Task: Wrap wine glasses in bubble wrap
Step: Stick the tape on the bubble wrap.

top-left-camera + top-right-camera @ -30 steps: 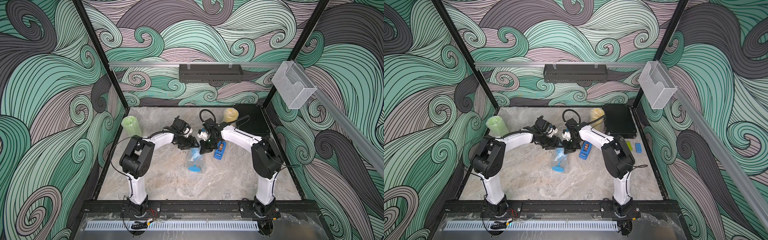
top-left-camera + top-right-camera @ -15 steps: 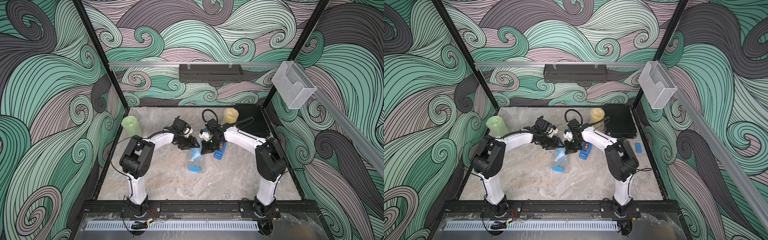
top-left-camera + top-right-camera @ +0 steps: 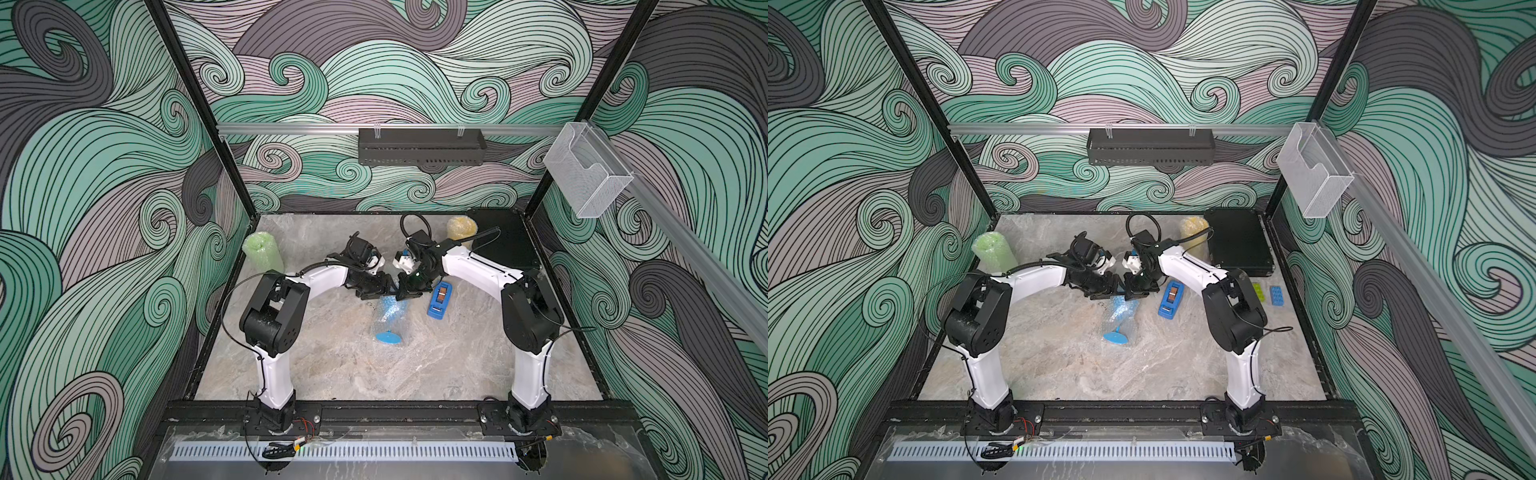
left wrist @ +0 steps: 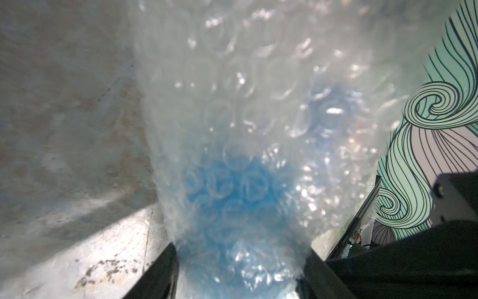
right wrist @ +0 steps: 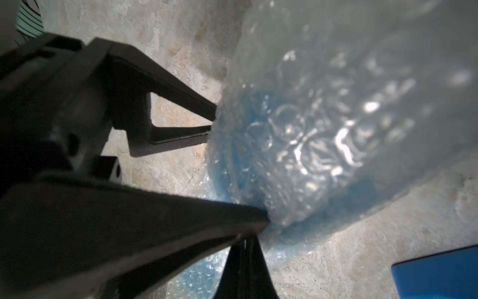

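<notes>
So the green goblet [image 3: 262, 255] stands wrapped back left. The left gripper [image 3: 380, 291] is clamped on the blue goblet [image 3: 388, 332], lying mid-table inside bubble wrap [image 3: 392, 309]. The right gripper [image 3: 405, 293] has jaws together, tips against the wrap. A tape dispenser [image 3: 439, 300] lies just beside, yellow goblet [image 3: 460, 228] back right.

marble table [image 3: 332, 365] bears wrapped green goblet [image 3: 262, 255], wrapped yellow goblet [image 3: 460, 227], blue tape dispenser [image 3: 439, 300].

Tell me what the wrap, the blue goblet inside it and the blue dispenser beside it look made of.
The bubble wrap looks like thin clear plastic film, glossy: round air cells glint. The blue goblet seems hard plastic, opaque and matte: its foot shows flat even colour. The tape dispenser is likely moulded plastic: uniform dull blue.
</notes>
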Action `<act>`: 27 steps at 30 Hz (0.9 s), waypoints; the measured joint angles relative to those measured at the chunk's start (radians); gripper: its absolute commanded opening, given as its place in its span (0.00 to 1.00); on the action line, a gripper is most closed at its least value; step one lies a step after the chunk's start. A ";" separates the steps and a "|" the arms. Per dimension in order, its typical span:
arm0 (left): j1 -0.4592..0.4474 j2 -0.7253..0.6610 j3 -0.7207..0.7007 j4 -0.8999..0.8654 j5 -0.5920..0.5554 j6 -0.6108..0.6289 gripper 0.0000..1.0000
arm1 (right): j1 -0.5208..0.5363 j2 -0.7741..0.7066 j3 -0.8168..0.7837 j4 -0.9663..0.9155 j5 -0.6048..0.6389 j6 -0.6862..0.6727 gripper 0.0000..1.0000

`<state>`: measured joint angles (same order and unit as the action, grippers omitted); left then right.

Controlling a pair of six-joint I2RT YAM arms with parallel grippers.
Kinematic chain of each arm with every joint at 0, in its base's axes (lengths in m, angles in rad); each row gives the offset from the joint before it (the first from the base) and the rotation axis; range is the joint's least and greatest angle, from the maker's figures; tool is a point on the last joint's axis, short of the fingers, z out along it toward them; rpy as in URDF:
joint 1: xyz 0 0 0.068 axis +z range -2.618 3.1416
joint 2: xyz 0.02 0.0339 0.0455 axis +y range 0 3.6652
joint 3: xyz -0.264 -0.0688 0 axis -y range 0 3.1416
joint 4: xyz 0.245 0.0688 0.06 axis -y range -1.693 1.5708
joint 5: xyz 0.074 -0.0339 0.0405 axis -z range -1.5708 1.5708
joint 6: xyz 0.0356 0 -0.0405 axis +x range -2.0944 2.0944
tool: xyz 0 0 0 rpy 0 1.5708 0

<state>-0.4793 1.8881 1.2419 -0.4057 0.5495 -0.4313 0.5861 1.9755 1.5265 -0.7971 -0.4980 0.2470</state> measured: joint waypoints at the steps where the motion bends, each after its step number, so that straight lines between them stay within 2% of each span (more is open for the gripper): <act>1: 0.000 0.000 0.000 0.000 0.000 0.000 0.66 | 0.000 0.000 0.000 -0.001 0.000 0.000 0.07; 4: -0.001 0.000 0.000 0.000 0.001 0.000 0.67 | -0.005 -0.010 -0.011 0.005 -0.002 0.001 0.16; 8: -0.004 0.000 0.002 0.001 0.006 0.001 0.67 | -0.024 -0.087 -0.103 0.054 -0.006 0.010 0.36; 14: -0.006 0.000 0.004 -0.002 0.007 0.002 0.69 | -0.137 -0.160 -0.167 0.084 -0.014 0.061 0.51; 16: -0.006 0.001 0.004 -0.002 0.008 0.002 0.69 | -0.161 -0.159 -0.167 0.102 0.002 0.083 0.53; 20: -0.006 0.001 0.004 -0.002 0.008 0.002 0.69 | -0.159 -0.158 -0.178 0.146 -0.003 0.140 0.60; 23: -0.006 0.001 0.004 -0.002 0.008 0.002 0.69 | -0.148 -0.158 -0.251 0.240 -0.031 0.177 0.73; 27: -0.006 0.001 0.005 -0.004 0.009 0.002 0.70 | -0.140 -0.158 -0.348 0.300 -0.064 0.207 0.84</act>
<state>-0.4858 1.8889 1.2465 -0.4095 0.5583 -0.4297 0.4465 1.8175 1.1790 -0.4969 -0.5617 0.4541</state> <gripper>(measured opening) 0.701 0.801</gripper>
